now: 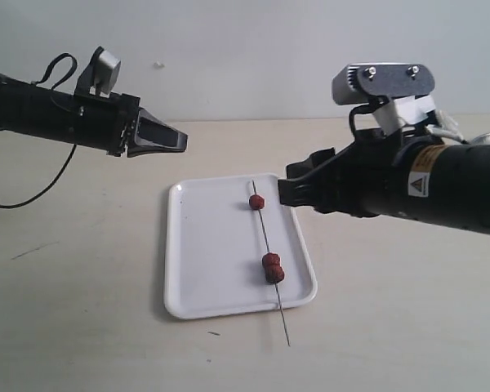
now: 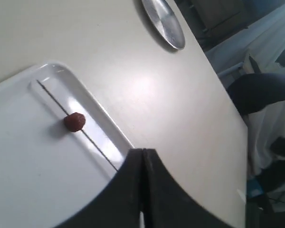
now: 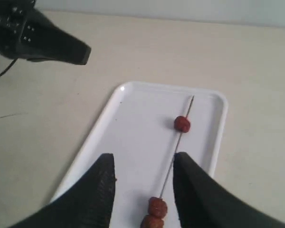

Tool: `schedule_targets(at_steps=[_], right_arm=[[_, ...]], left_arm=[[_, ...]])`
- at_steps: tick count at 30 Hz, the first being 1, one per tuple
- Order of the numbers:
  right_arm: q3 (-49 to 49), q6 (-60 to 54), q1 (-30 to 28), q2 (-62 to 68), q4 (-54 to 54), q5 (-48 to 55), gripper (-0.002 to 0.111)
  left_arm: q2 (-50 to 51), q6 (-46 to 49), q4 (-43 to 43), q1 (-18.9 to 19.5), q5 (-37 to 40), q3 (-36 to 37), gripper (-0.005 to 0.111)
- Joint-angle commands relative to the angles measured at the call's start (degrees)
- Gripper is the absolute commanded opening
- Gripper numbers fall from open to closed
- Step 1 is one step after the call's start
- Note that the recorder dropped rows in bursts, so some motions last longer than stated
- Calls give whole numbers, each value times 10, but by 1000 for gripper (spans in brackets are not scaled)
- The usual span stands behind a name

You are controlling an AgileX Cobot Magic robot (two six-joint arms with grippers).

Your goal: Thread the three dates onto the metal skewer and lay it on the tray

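Three dates (image 1: 271, 263) on skewer (image 1: 265, 233) overhanging tray (image 1: 198, 245) rim, left end effector (image 1: 182, 140) closed, right end effector (image 3: 143, 161) open

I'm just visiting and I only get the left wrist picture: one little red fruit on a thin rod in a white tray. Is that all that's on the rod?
Observer: No. The exterior view shows two more dates, touching each other, further along the metal skewer.
Operator: Does the whole rod fit inside the tray?
Observer: No. One end pokes out past the rim of the tray, over the table.
Operator: Is the other arm holding it?
Observer: No. The right gripper is open and is not gripping the skewer.
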Motion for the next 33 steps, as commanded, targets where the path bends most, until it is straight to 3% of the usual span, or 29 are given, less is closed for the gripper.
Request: schedule_targets(at_steps=[1,7,12,20,28,33], right_arm=[[3,-32,-28,-24,-1,21,41],[4,-38,-35,-25,-1,26,41],[4,-38,-35,-25,-2,23,41],[4,-38,-35,-25,-2,45,41],[4,-71,-35,-26,-2,45,39],[6,-73,-34,-44,-2,45,22]], left_arm=[[-77,59,-41,-16,-182,95,0],[-197,187,-154,-100,-580,230,0],[-293,214,-172,-185,-774,287,0],[-465,83,-55,-266,-866,398,0],[-657,-73,103,-285,-875,551,0],[-812,-238,257,-285,-908,668,0]])
